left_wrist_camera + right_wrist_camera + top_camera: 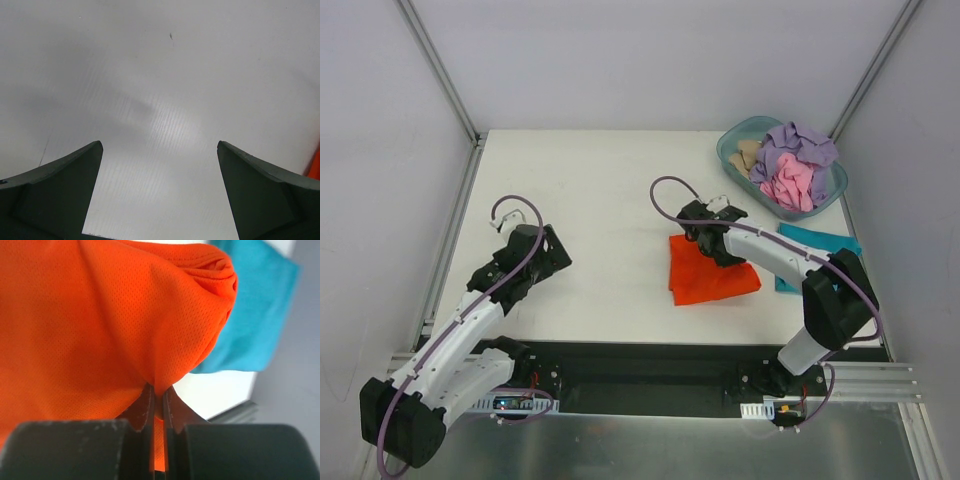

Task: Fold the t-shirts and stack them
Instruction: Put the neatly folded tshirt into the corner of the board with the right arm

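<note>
The left gripper [160,145] hangs over bare table [600,200], well to the left of the orange shirt [715,280]. Its jaws stand wide apart and hold nothing. The right gripper [159,392] sits at the far edge of the orange shirt, with its jaws pressed together on a small pinch of the orange cloth. In the right wrist view the cloth rises from that pinch in a soft bunched fold. The orange shirt lies on the table as a compact, roughly square bundle with uneven edges. The teal shirt [820,243] lies flat just to its right, partly hidden under the right arm. Beyond the orange shirt and to its right, the plastic tub [730,150] holds the lavender shirt [800,145], the pink shirt [792,185] and the beige shirt [748,155], all crumpled. The step in hand appears to be the last fold or the placing of the orange shirt. The next move probably calls for pulling the whole orange shirt to the right, toward the teal shirt. Three shirts are not yet folded.
</note>
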{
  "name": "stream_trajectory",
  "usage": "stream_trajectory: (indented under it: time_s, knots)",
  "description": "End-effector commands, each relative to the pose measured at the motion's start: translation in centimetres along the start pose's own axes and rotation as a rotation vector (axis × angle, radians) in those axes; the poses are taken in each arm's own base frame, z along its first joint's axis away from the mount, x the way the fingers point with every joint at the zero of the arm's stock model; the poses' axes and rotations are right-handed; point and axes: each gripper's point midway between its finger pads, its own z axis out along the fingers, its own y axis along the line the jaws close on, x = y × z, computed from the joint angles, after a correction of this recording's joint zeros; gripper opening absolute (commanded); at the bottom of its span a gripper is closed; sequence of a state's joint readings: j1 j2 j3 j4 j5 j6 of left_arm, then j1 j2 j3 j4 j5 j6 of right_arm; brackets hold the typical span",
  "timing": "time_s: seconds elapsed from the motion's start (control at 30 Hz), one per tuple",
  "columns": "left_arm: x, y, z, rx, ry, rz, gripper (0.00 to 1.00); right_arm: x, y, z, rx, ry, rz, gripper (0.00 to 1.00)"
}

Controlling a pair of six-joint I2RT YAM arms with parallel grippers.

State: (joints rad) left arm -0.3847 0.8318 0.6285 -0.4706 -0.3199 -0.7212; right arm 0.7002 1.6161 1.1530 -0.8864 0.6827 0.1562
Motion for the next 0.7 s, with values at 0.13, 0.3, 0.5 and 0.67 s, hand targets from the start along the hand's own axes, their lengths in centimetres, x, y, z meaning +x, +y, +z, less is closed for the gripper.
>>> stream_trajectory:
  time_s: [0.13,0.3,0.5,0.67]
  knots:
    - [-3.0,-1.1,-0.6,-0.013,-0.063,-0.021,0.99,0.1,-10.9,-1.6,0.34,0.035,-0.079,0.01]
    - [-4.3,-1.6,-0.8,-0.017,-0.091,-0.004,0.99,-0.5,-14.7,-2.6,0.397,-0.015,-0.034,0.01]
    - [-5.0,-2.3,-0.9,-0.009,-0.093,0.001,0.99,-1.2,-16.4,-3.0,0.348,-0.067,-0.03,0.01]
    - [-5.1,-2.6,-0.9,-0.002,-0.087,0.001,0.99,-1.6,-18.4,-3.4,0.359,-0.058,-0.001,0.01]
